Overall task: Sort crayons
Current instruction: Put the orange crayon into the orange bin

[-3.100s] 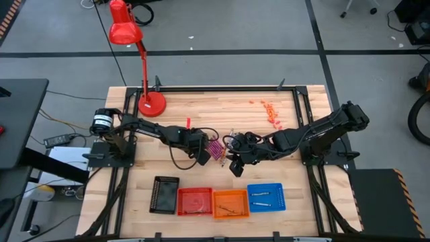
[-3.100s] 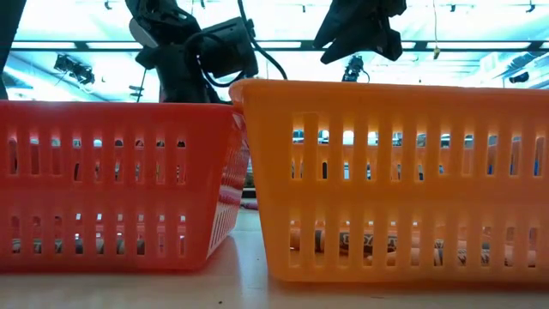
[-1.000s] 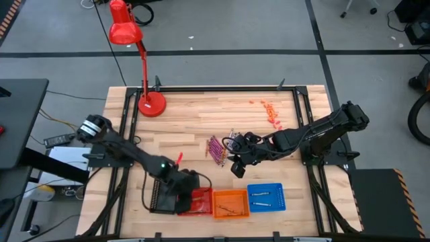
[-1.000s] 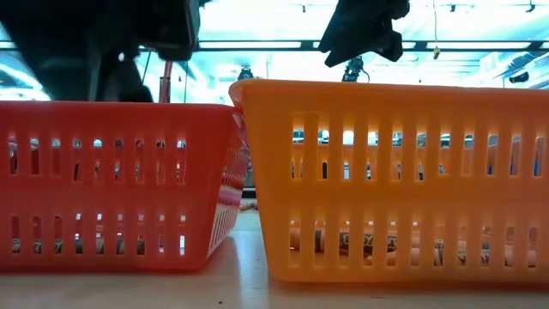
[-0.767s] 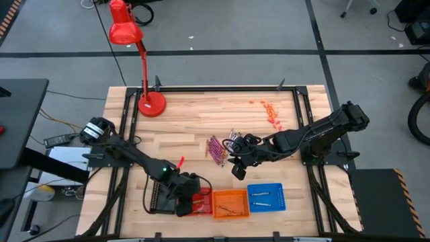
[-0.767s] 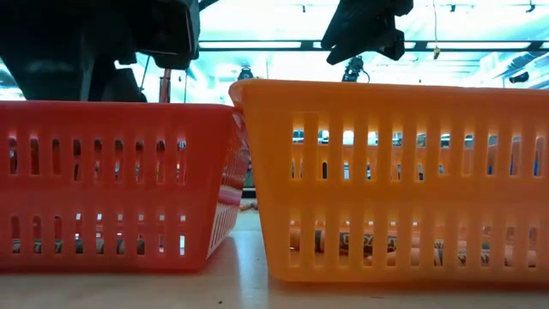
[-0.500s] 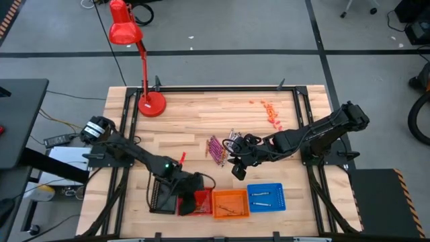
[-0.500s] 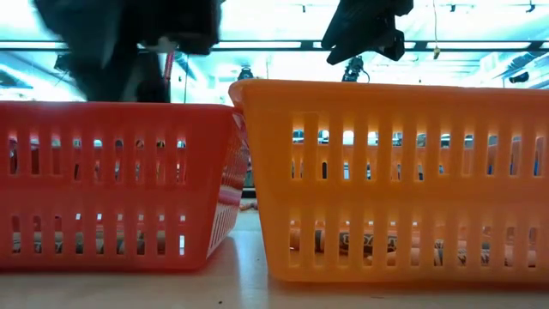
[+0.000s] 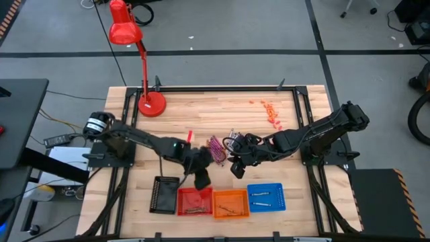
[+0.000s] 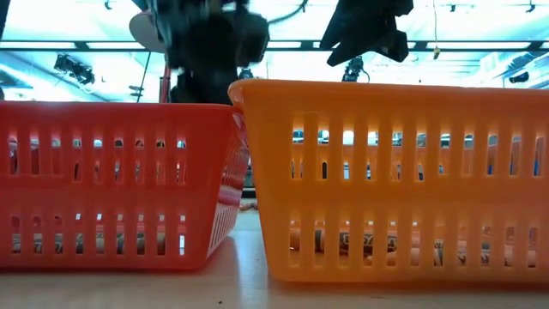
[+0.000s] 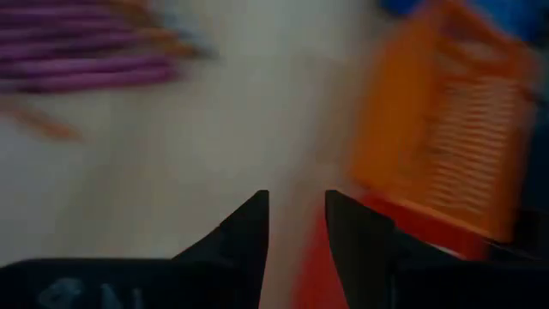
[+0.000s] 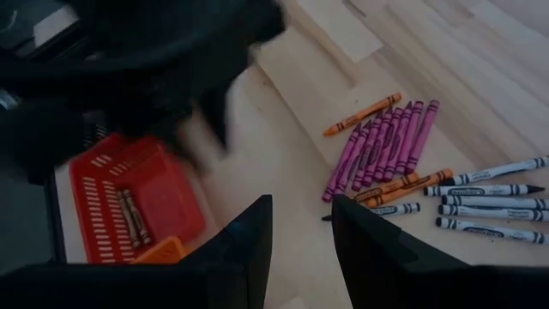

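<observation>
Loose crayons lie flat on the wood mid-table: magenta ones (image 12: 382, 142) side by side, orange ones (image 12: 362, 114) beside them, pale grey-white ones (image 12: 489, 193) next to those. The high view shows the pile (image 9: 216, 148). My left gripper (image 9: 201, 179) hangs open and empty over bare wood between the pile and the red basket (image 9: 195, 202); its wrist view shows the fingers (image 11: 296, 232) apart. My right gripper (image 9: 236, 166) hovers open and empty just right of the pile, fingers (image 12: 300, 232) apart. A few brownish crayons (image 12: 129, 215) lie in the red basket.
A black basket (image 9: 164, 195), the red one, an orange basket (image 9: 230, 204) and a blue basket (image 9: 266, 197) stand in a row at the near edge. A red desk lamp (image 9: 149, 102) stands far left. Tiny red-pink bits (image 9: 270, 113) lie far right.
My left gripper has gone from over the red basket toward the table's far edge and a little right, rising, to a spot near the crayon pile. My right gripper has kept its place.
</observation>
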